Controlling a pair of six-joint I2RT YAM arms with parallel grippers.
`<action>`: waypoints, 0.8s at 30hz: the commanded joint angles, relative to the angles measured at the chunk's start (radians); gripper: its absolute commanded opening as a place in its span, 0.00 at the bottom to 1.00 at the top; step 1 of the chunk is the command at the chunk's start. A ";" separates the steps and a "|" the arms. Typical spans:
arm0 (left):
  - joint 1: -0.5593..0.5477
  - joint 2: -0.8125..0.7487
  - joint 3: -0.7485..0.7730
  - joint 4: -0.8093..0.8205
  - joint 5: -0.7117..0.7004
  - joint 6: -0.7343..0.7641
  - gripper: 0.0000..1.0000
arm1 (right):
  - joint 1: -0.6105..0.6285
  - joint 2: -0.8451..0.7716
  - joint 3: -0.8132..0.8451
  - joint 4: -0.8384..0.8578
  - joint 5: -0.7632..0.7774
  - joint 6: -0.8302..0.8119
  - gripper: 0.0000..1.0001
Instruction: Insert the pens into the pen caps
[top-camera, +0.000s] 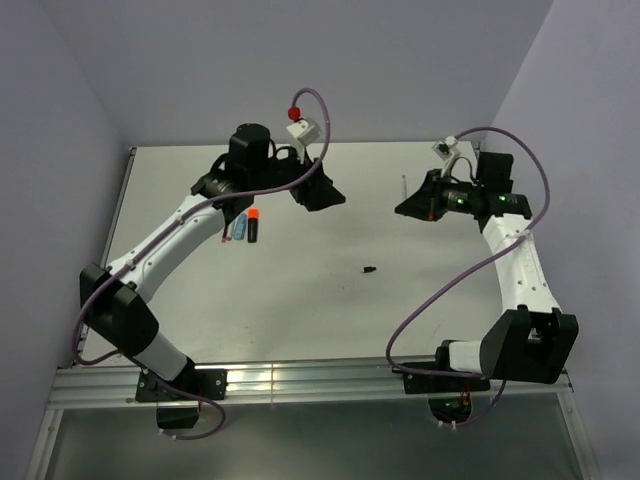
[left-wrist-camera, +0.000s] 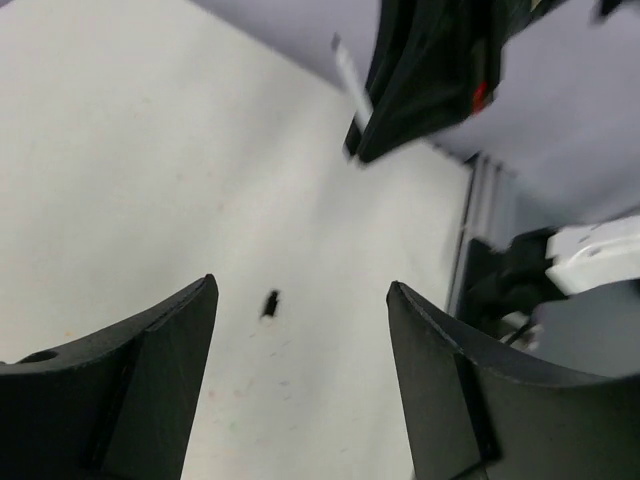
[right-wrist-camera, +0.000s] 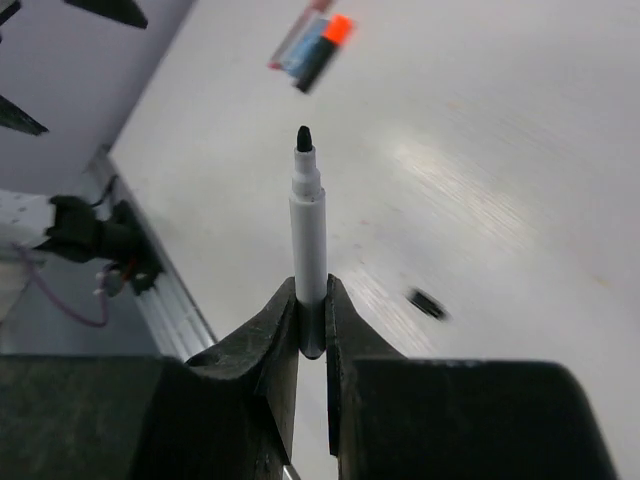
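Your table (top-camera: 330, 320) carries very little, so each piece is easy to place. Your left arm (top-camera: 170, 240) reaches in over the far left half and your right arm (top-camera: 520, 270) over the far right. The two wrists face one another across the middle, which suits bringing pen and cap together in the air.

The left fingers (left-wrist-camera: 150, 380) stand well apart with nothing between them. Their camera looks through the gap at the table below, so I judge them free to go for a cap. The right fingers (right-wrist-camera: 270, 350) are clamped on the white pen (right-wrist-camera: 308, 220). They grip its lower barrel, so the black tip sticks out clear ahead of them, bare and ready for a cap.

Two markers lie side by side on the left of the table, beneath the left arm and out of the way: the black marker (top-camera: 255, 232) with the orange end and the light-blue marker (top-camera: 240, 228).

Smallest is the black cap (top-camera: 369, 269), lying alone on the table between the two arms, nearer the bases than either wrist, with nothing touching it. It likely belongs to the pen you hold, so picking it up with the left fingers looks like your next step.
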 joint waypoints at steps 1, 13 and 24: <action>-0.068 0.121 0.068 -0.314 -0.068 0.327 0.73 | -0.078 -0.032 0.078 -0.206 0.121 -0.178 0.00; -0.251 0.548 0.389 -0.527 -0.215 0.530 0.66 | -0.160 -0.015 0.118 -0.261 0.339 -0.151 0.00; -0.315 0.692 0.432 -0.480 -0.362 0.583 0.58 | -0.174 -0.007 0.126 -0.268 0.327 -0.160 0.00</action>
